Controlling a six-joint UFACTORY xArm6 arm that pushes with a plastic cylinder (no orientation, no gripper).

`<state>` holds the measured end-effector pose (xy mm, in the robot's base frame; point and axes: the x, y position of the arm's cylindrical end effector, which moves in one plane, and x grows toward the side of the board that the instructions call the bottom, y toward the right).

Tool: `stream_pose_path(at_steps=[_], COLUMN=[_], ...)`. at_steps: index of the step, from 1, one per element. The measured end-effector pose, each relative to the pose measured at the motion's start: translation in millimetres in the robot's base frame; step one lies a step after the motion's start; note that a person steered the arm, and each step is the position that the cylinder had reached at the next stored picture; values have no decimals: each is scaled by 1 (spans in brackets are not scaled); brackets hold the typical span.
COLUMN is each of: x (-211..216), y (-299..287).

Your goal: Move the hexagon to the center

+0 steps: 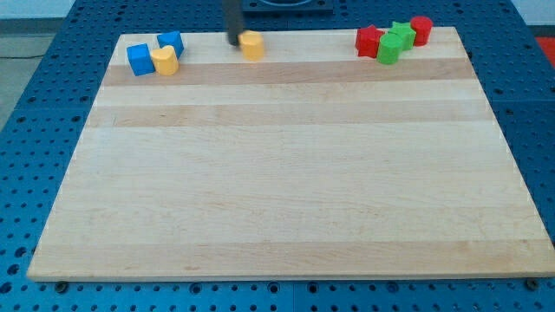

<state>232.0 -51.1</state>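
**Rod at the far edge beside the yellow hexagon; push to centre not yet made**

Near zone: the table (286, 217) is a pale wooden board on a blue perforated base (35, 130). Its near half and middle carry no blocks. The centre, where the hexagon is to go, is unoccupied.

Far zone, view's left: three blocks sit in a tight cluster near the top-left corner. A blue cube (139, 59) is nearest the corner, a yellow block (164, 61) of rounded outline is just beside it on the view's right, and a second blue block (171, 41) lies behind that one. Contact between them cannot be confirmed.

Far zone, middle: the yellow hexagon (252, 44), the task's thing, lies close to the top edge, slightly left of the board's midline. My tip (233, 41) stands just beside it on the view's left, at or near contact; the rod is blurred, so the exact gap cannot be told. This rig carries no fingers, so there is no grip state to report.

Far zone, view's right: a red star (369, 41), a green block (388, 49), a green star (401, 34) and a red cylinder (421, 30) are bunched near the top-right corner.

Assessment: the hexagon is well apart from the centre. From its present side, my tip would drive the block toward the view's right, not down. In my judgement the tip needs to get behind the hexagon, on its top side, where the margin to the board's edge is narrow.
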Motion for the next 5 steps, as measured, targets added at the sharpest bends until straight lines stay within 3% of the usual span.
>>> stream_pose_path(at_steps=[1, 3, 4, 5], x=[40, 6, 12, 36], y=[31, 46, 90, 97])
